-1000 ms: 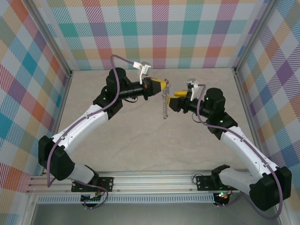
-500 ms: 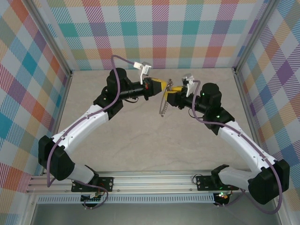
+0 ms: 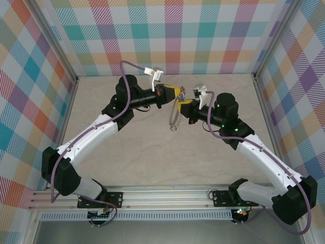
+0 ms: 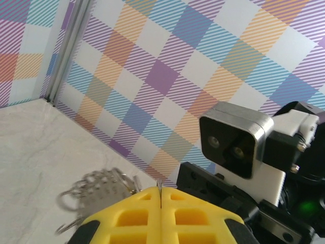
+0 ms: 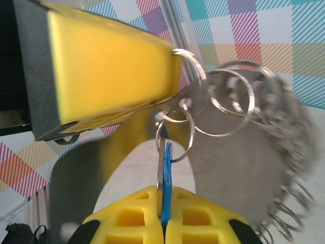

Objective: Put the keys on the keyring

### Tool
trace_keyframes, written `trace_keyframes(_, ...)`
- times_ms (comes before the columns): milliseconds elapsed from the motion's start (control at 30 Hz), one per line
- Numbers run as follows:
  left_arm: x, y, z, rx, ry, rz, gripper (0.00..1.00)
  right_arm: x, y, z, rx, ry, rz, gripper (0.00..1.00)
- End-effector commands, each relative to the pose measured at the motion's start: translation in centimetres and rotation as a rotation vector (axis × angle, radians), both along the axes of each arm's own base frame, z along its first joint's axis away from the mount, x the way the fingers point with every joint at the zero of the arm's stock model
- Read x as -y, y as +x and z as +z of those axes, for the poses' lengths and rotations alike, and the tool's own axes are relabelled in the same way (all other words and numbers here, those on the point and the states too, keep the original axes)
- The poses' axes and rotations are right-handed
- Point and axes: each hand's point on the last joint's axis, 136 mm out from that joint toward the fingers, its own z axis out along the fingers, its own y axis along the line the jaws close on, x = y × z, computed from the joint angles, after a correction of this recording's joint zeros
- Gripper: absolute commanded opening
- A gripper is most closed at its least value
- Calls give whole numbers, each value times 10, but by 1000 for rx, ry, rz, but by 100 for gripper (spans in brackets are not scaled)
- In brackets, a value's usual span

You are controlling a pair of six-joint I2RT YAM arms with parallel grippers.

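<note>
Plaid walls [image 3: 172, 35] enclosing; left pincer [image 4: 160, 195] clamping thin grey metal hoop keyring [image 3: 174, 119]; right pincer [image 5: 163, 216], just beneath, clamping blue-tagged silver keys [image 5: 166, 173]; threading seemingly unfinished.

With the left gripper [image 4: 160, 198] clamping the large grey wire-fringed metal hoop [image 3: 174, 118] and the right gripper [image 5: 163, 213] pinching the small blue plastic tag [image 5: 168, 156], both are crowding the rear middle of the pale marbled tabletop [image 3: 152, 162], leaving nearer surface lying free between checked walls [image 3: 172, 35].
</note>
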Motion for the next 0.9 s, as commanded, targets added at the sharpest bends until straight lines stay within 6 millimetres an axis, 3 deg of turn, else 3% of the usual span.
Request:
trace_keyframes(0, -2, -2, 19, 53, -55, 18, 0, -25, -18, 6, 21, -21, 130, 0)
trace_keyframes(300, -1, -2, 17, 52, -54, 19, 0, -20, -12, -7, 7, -65, 72, 0)
trace_keyframes(400, -1, -1, 15, 51, -53, 21, 0, -14, -16, -7, 5, -68, 60, 36)
trace_keyframes(500, -1, -1, 11, 50, -49, 24, 0, -6, -25, -3, 7, -64, 55, 48)
trace_keyframes(667, -2, -5, 8, 60, -48, 14, 0, 21, -40, 11, 45, -44, -15, 50)
trace_keyframes(867, -3, -11, 4, 66, -51, -5, 0, 53, -42, 40, 92, 38, -129, 50)
